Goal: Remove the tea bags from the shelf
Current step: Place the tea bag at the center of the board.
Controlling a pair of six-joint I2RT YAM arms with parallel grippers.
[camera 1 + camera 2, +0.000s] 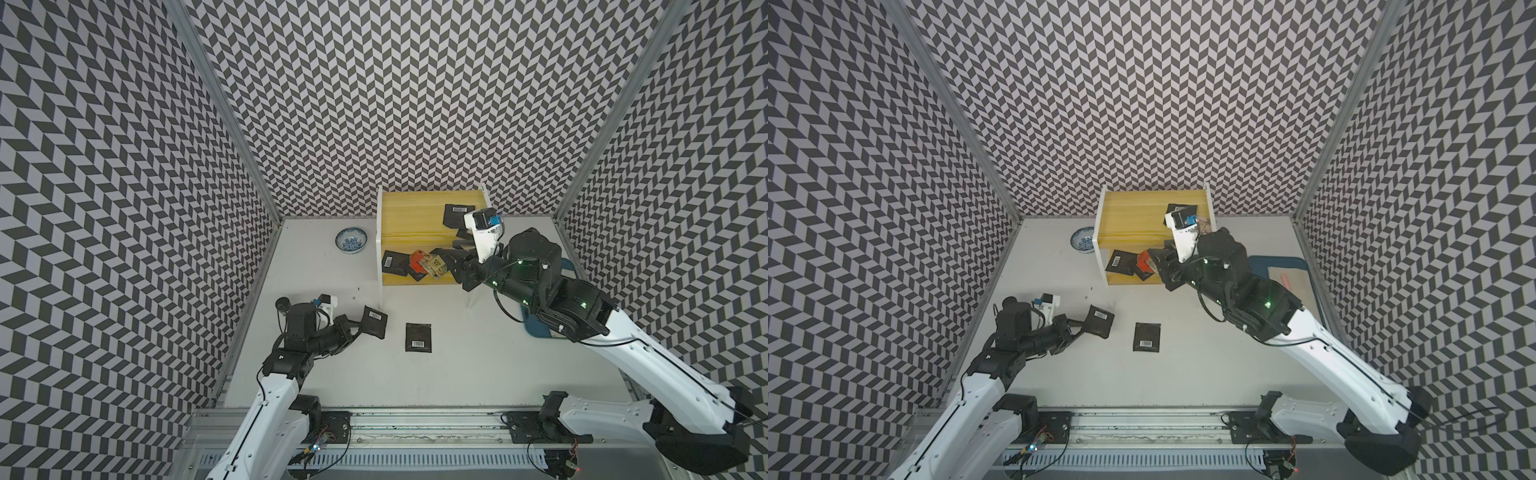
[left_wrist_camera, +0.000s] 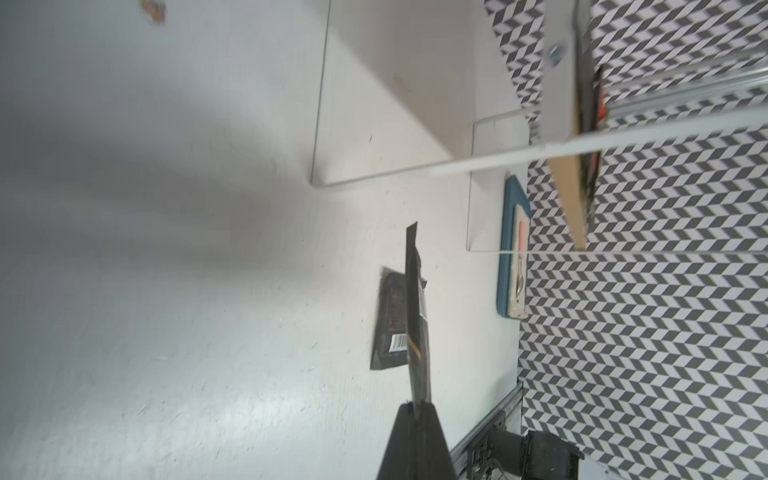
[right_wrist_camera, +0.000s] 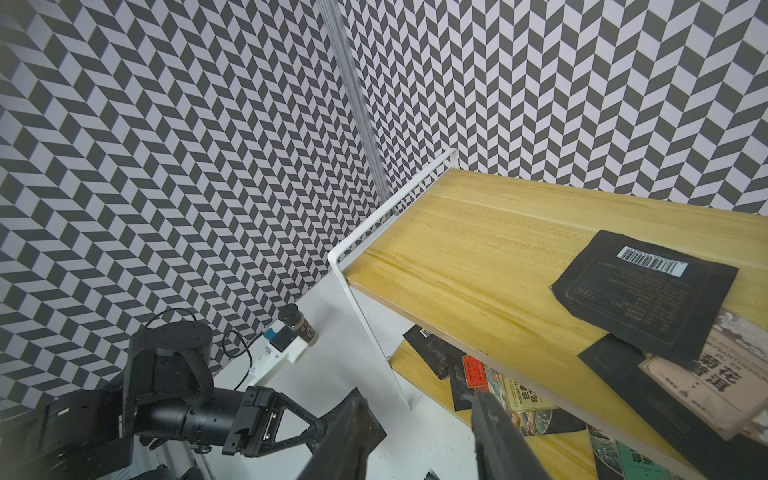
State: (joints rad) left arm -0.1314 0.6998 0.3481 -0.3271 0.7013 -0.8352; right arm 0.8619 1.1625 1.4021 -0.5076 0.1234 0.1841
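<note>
The shelf [image 1: 411,212] [image 1: 1133,208] stands at the back, two yellow boards in white side frames. A black tea bag [image 1: 457,214] [image 3: 644,286] lies on its upper board beside others. More tea bags [image 1: 422,266] [image 3: 478,374], black, orange and tan, are piled on the lower board. My right gripper [image 1: 451,257] [image 3: 419,415] is open at the right end of that pile, with nothing between its fingers. My left gripper [image 1: 359,326] [image 2: 417,405] is shut on a black tea bag [image 1: 374,322] [image 2: 417,316] over the table. Another tea bag [image 1: 418,337] [image 2: 390,324] lies flat on the table.
A blue-patterned bowl [image 1: 351,240] [image 1: 1082,240] sits left of the shelf. A dark blue tray [image 1: 1279,262] [image 2: 509,249] lies at the right, partly under my right arm. A small brown jar [image 3: 299,328] stands by the left wall, behind my left arm.
</note>
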